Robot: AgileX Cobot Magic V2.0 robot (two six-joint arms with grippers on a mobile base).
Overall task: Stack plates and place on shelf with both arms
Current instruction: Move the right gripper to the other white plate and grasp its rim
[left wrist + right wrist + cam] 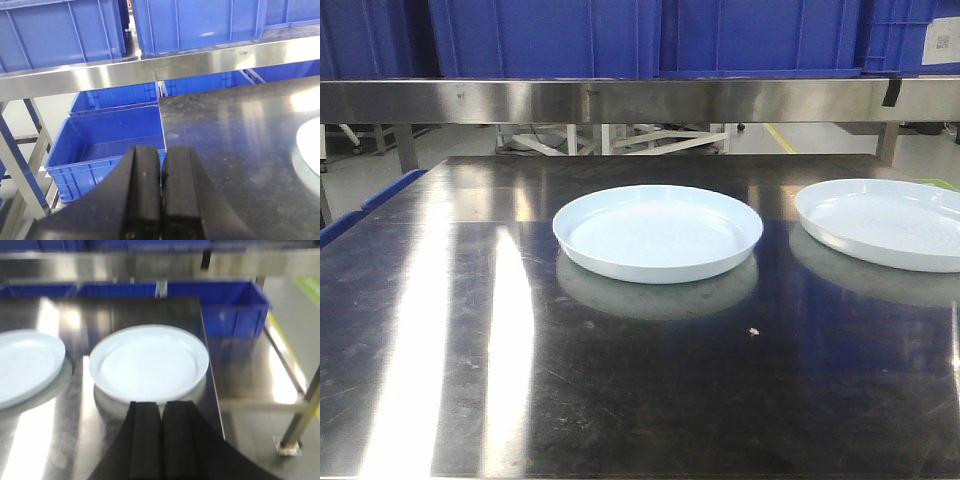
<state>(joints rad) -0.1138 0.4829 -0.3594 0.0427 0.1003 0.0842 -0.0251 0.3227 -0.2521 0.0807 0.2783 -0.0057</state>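
Cropped and blurred
You are seeing the right plate being cut by the front view's edge; the right wrist view is blurring.

On the worktop the centre plate lies mid-frame. The right plate lies apart from it at the right, cut by the frame's right edge. Behind and above them a shelf spans the top of the frame, with crates standing on it.

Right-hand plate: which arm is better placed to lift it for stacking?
Right. The right gripper points straight at the right-hand plate; the left gripper is at the opposite end of the table.
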